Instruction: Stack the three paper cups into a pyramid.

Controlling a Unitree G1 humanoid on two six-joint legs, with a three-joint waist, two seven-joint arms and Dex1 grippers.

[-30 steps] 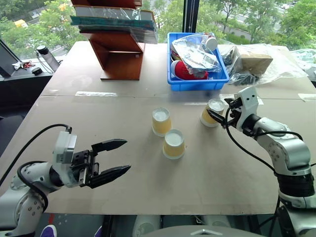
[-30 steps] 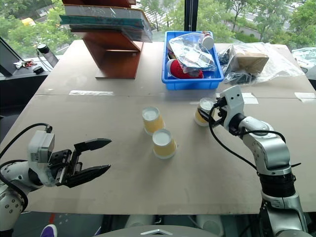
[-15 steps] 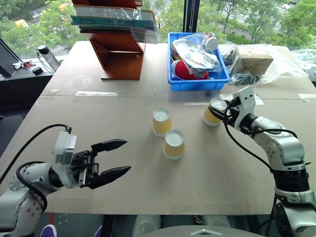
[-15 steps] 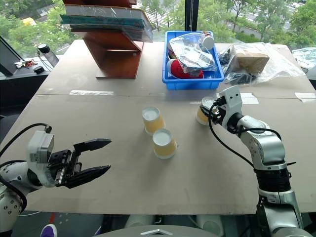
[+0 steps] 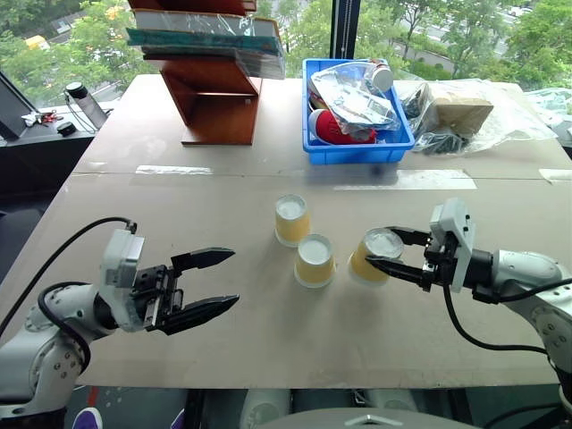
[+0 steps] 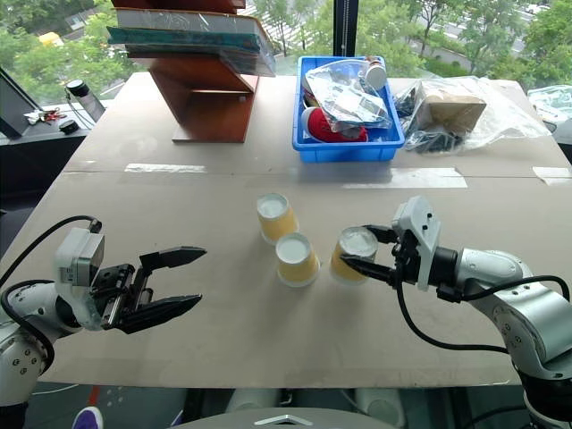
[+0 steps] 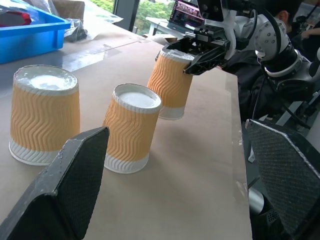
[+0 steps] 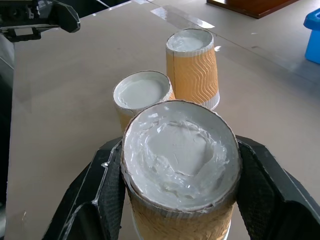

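Note:
Three paper cups, all upside down with ribbed yellow-tan sides, are on the brown table. One cup [image 5: 292, 221] stands at the middle, and a second cup [image 5: 315, 260] stands just in front of it to the right. My right gripper [image 5: 380, 248] is shut on the third cup [image 8: 180, 150] near its white base. It holds that cup tilted, close to the right of the second cup and low over the table. My left gripper [image 5: 234, 277] hovers open and empty at the front left, pointing toward the cups.
A blue bin [image 5: 357, 152] of bagged items sits behind the cups. A wooden stand [image 5: 219, 98] with stacked books is at the back left. Plastic bags and a cardboard box [image 5: 460, 112] lie at the back right. The table's front edge [image 5: 295, 362] runs near both arms.
My right gripper shut on the far-right cup and carried it toward me and leftward, beside the other two cups. The left gripper stayed open in place.

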